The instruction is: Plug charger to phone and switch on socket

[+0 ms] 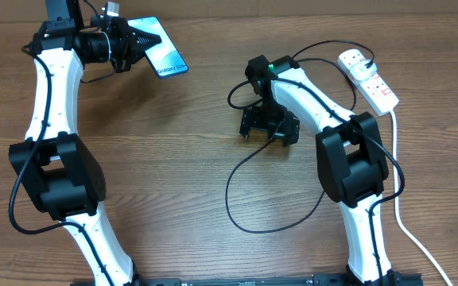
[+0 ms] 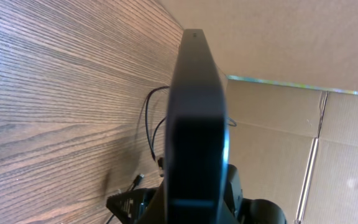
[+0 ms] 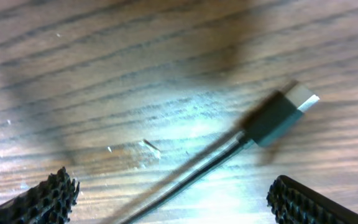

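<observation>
Gripping the phone (image 1: 164, 57) by one end, the left gripper (image 1: 124, 44) is clamped shut on it at the back left of the table (image 1: 173, 175). The screen faces upward and the free end points toward the middle. That pose looks chosen to offer the phone's port to the other arm, though the port itself cannot be made out. The overhead view gives the screen and its angle. The left wrist view adds only the phone's dark edge (image 2: 194, 124) seen end-on, with loops of black cable far beyond it, and it shows just parts of the fingers.

Further right, the right gripper (image 1: 269, 127) hangs low over the table's centre with its jaws spread wide and nothing in them. The overhead camera cannot see beneath it, but the right wrist view can. There the charger (image 3: 277, 115) lies flat on the wood. Its black connector, with a pale metal tip, rests ahead of and between the two ribbed pads (image 3: 42, 199), and neither pad touches it. Judged from this, the connector lies loose, waiting to be gripped, so plugging in is not yet done.

At the far right the socket (image 1: 370, 75) lies near the back edge. Its thick white cord (image 1: 400, 206) runs down the table's side, and the black cable leads up to it. Whether its switch is on is too small to tell.
</observation>
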You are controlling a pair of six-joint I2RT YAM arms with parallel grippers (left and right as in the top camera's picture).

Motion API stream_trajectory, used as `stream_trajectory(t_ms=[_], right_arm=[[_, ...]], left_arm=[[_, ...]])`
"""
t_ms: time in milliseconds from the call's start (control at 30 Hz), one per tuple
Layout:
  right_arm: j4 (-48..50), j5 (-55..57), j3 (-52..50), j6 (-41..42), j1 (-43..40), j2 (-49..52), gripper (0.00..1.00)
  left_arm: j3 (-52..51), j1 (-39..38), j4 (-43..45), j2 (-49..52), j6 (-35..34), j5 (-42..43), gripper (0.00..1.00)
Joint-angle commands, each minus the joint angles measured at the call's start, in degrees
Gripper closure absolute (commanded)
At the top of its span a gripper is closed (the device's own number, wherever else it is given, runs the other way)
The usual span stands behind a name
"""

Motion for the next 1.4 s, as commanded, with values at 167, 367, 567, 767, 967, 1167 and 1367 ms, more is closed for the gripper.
stream_trajectory(t_ms=[167,367,567,767,967,1167,1367], right_arm=[[0.1,4.7,3.1,6.4,0.1,-0.2,0.00],[-0.1,5.7,2.9,7.7,0.1,-0.2,0.20],[0.4,5.9,1.6,8.0,0.0,-0.2,0.32],[1.6,6.0,-0.8,9.6,-2.0,-0.2,0.36],[1.9,5.8,-0.8,9.6,-3.9,-0.2,0.44],[3.0,3.6,-0.8,9.6,-3.7,-0.2,0.47],[3.2,3.7,-0.8,10.9,-3.2,-0.2,0.53]], left_arm=[[1.5,-0.4,0.1,-2.4,1.2,1.4,0.96],[1.5,-0.4,0.0,-2.4,1.2,1.5,0.96],[1.5,-0.4,0.0,-2.4,1.6,1.6,0.96],[1.5,-0.4,0.0,-2.4,1.6,1.6,0.96],[1.5,-0.4,0.0,-2.4,1.6,1.6,0.96],[1.5,-0.4,0.0,-2.4,1.6,1.6,0.96],[1.5,-0.4,0.0,-2.4,1.6,1.6,0.96]])
